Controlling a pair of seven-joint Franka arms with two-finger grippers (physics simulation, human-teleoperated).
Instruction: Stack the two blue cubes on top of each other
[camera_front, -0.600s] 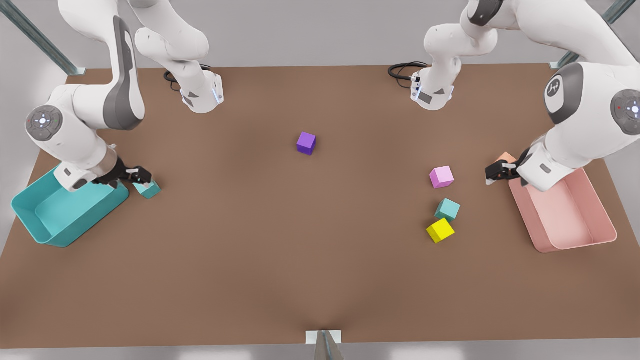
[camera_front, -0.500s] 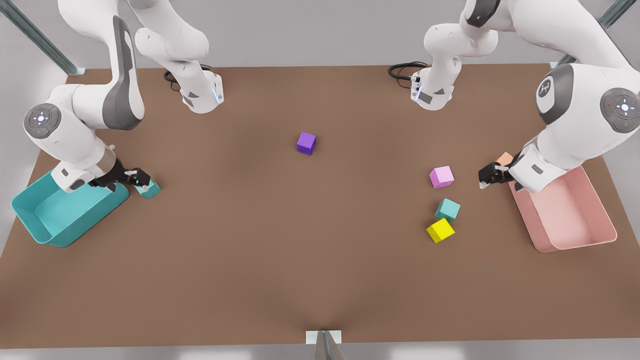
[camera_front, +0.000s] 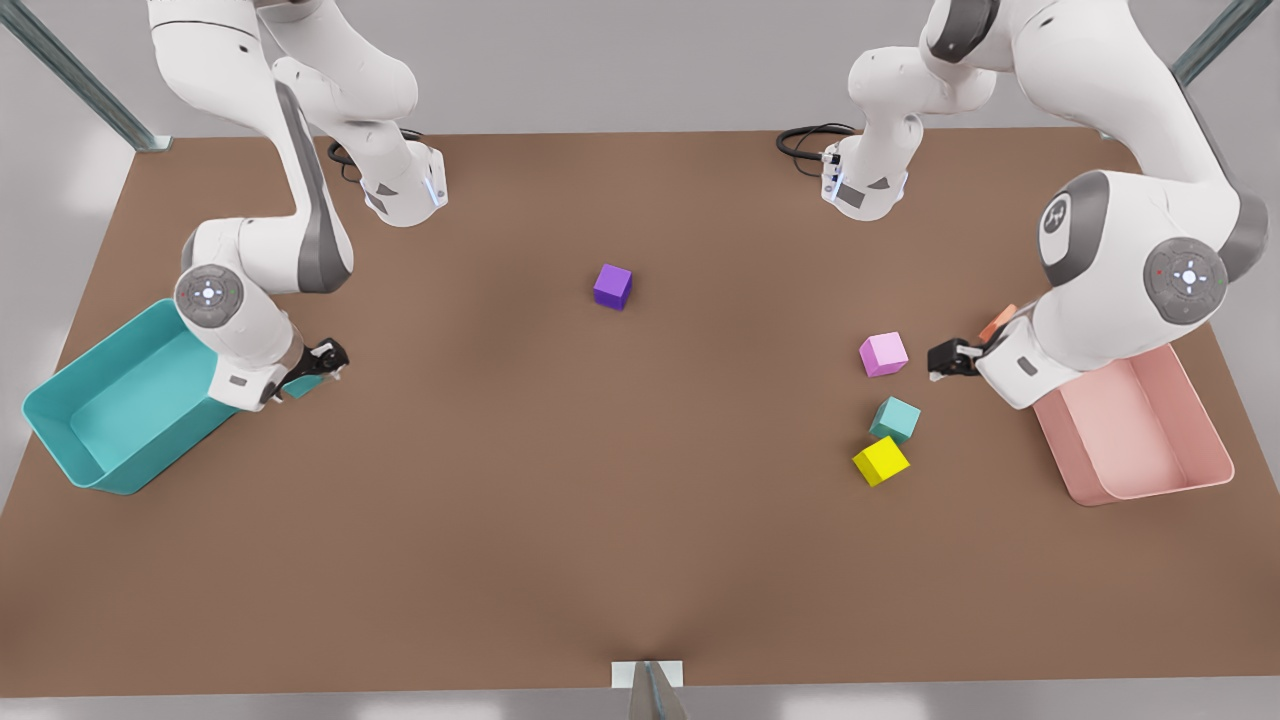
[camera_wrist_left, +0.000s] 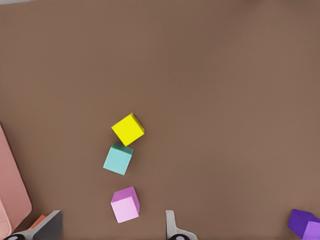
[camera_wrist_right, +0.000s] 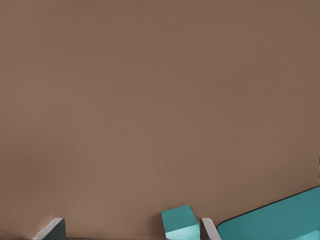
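Note:
One blue cube (camera_front: 895, 419) lies on the table at the front view's right, touching a yellow cube (camera_front: 880, 461); it also appears in the left wrist view (camera_wrist_left: 118, 159). My left gripper (camera_front: 945, 360) hovers beside a pink cube (camera_front: 884, 354), open, its fingers (camera_wrist_left: 52, 224) spread wide with nothing held. The other blue cube (camera_wrist_right: 181, 222) sits by the teal bin, mostly hidden under my right gripper (camera_front: 325, 362) in the front view. That gripper is open, and the cube lies between its fingers (camera_wrist_right: 207, 227), close to one of them.
A teal bin (camera_front: 70, 440) stands at the front view's left edge and a pink bin (camera_front: 1190, 470) at its right. An orange cube (camera_front: 998, 322) peeks out behind the left arm. A purple cube (camera_front: 612, 286) sits mid-table. Arm bases stand at the back.
My left gripper has moved away from the orange cube toward the pink cube. My right arm has swung off the teal bin, with its gripper now over the blue cube beside it.

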